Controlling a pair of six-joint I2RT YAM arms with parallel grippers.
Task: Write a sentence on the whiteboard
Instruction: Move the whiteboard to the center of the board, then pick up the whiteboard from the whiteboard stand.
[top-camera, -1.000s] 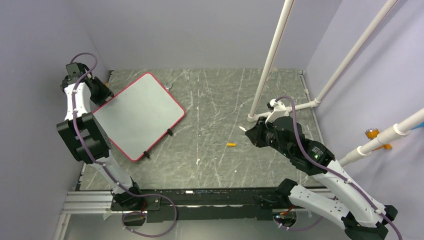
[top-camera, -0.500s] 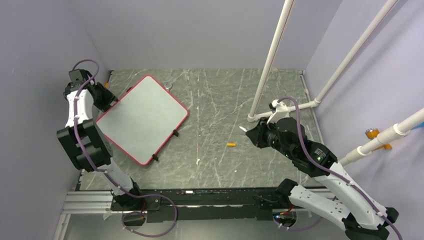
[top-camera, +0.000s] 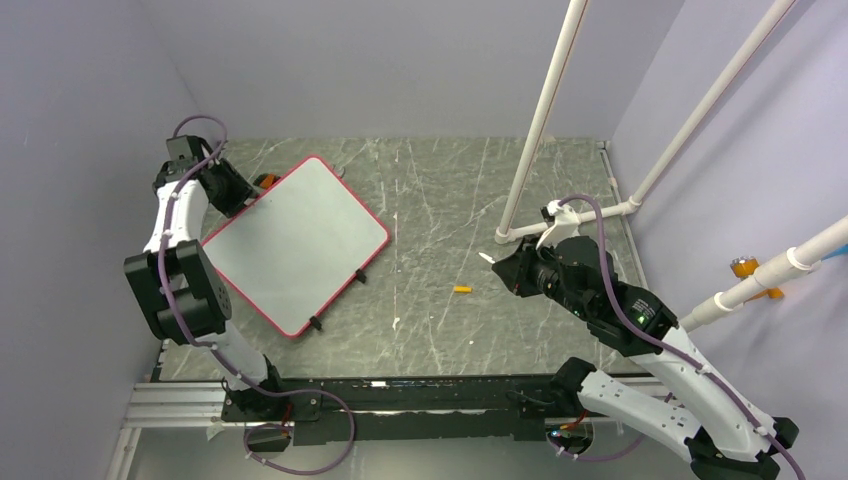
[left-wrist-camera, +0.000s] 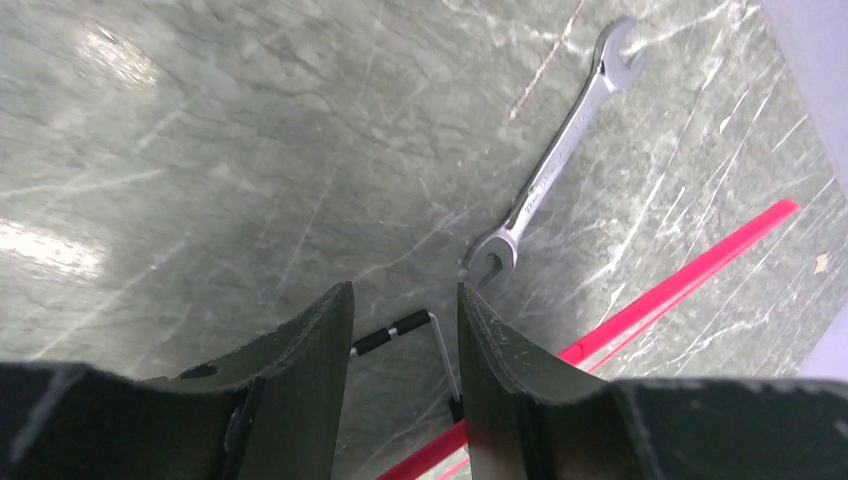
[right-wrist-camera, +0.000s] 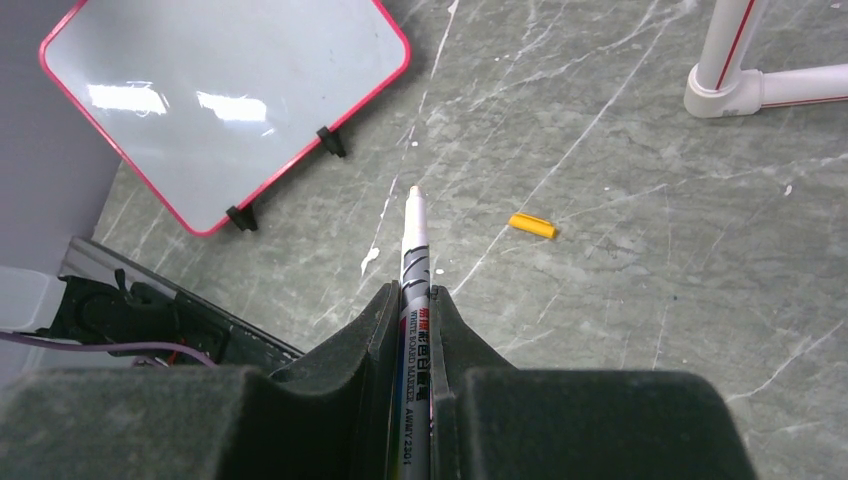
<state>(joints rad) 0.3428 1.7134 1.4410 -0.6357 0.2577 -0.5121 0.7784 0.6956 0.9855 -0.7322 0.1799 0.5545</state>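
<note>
Whiteboard (top-camera: 298, 245): tilted over the left half of the grey marbled table (top-camera: 450, 200), its far-left edge held up off it, turned cornerwise, red-pink frame all round, face plain white with two patches of glare in the right wrist view
Clips (top-camera: 363, 275): two small black ones on the board's near-right edge
Left gripper (left-wrist-camera: 402, 300): at the board's far-left edge, raised over the table, fingers parted by a middling gap
Wire handle (left-wrist-camera: 395, 330): black-sleeved, part of another clip on that far-left edge, lying in the gap between the left fingers just above the red frame; pinched or only straddled, cannot tell
Right gripper (right-wrist-camera: 412, 298): raised over the right half of the table, well apart from the board, fingers closed tight on the marker
Marker (right-wrist-camera: 413, 250): white barrel with black print, uncapped, tip out ahead of the fingers and aimed toward the middle of the table
Cap (top-camera: 461, 290): small, orange, lying on the table between the board and the right gripper, nearer the gripper
Wrench (left-wrist-camera: 555, 165): silver, open-ended, flat on the table just beyond the left fingers, its near end close to the wire handle
Pipe frame (top-camera: 540, 120): white tubes rising from a foot on the table's right side, beyond the right gripper
</note>
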